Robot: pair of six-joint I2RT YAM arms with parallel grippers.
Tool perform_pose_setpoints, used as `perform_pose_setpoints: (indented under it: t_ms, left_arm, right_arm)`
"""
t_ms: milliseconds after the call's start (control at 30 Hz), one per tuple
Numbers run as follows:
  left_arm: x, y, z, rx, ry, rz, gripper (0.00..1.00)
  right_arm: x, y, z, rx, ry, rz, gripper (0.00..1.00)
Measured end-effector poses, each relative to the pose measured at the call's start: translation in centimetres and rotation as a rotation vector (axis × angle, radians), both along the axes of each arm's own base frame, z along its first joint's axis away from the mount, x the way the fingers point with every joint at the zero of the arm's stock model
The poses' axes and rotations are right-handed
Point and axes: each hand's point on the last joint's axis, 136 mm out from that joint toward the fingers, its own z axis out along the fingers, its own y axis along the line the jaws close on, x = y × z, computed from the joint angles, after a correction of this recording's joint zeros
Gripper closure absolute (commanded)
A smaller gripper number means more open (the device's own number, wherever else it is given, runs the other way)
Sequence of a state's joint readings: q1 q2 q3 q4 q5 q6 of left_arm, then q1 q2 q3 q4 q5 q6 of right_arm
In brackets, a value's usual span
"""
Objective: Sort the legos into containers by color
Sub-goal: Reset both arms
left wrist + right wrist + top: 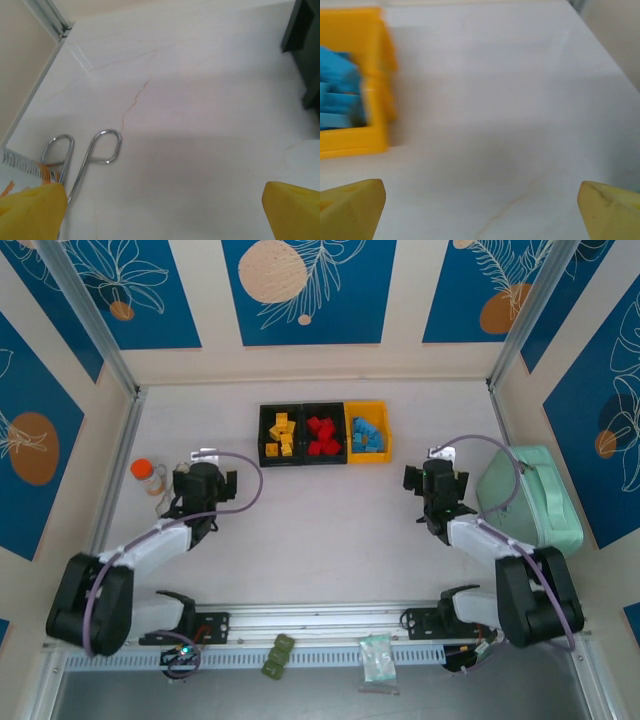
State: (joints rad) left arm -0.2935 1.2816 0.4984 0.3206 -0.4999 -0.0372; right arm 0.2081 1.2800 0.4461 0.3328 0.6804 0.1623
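Note:
Three joined containers stand in a row at the back middle of the table. The left black bin (281,435) holds yellow-orange legos (283,432), the middle black bin (323,435) holds red legos (322,436), and the yellow bin (367,433) holds light blue legos (366,434). My left gripper (205,458) stands left of the row, open over bare table, its yellow fingertips (32,210) far apart. My right gripper (441,455) stands right of the row, also open and empty (480,210). In the right wrist view the yellow bin (375,80) with blue legos (337,90) lies ahead on the left.
An orange-capped bottle (150,477) stands close to the left gripper's left side, with two metal finger loops (105,146) lying beside it. A mint-green case (530,498) fills the right side. Olive-green blocks (279,655) and a small packet (377,657) rest on the near rail.

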Motion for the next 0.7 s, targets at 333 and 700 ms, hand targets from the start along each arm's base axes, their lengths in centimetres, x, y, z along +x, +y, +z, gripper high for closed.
perform_pose_setpoints:
  t_ms: [333, 700]
  left_arm:
    - [1.1, 2.1, -4.7, 0.035, -0.051, -0.032, 0.01]
    - [2.5, 2.6, -3.5, -0.05, -0.143, -0.051, 0.01]
  right_arm:
    - [3.1, 1.4, -1.2, 0.09, -0.126, 0.201, 0.01]
    - [3.5, 1.4, -1.9, 0.156, -0.138, 0.214, 0.01]
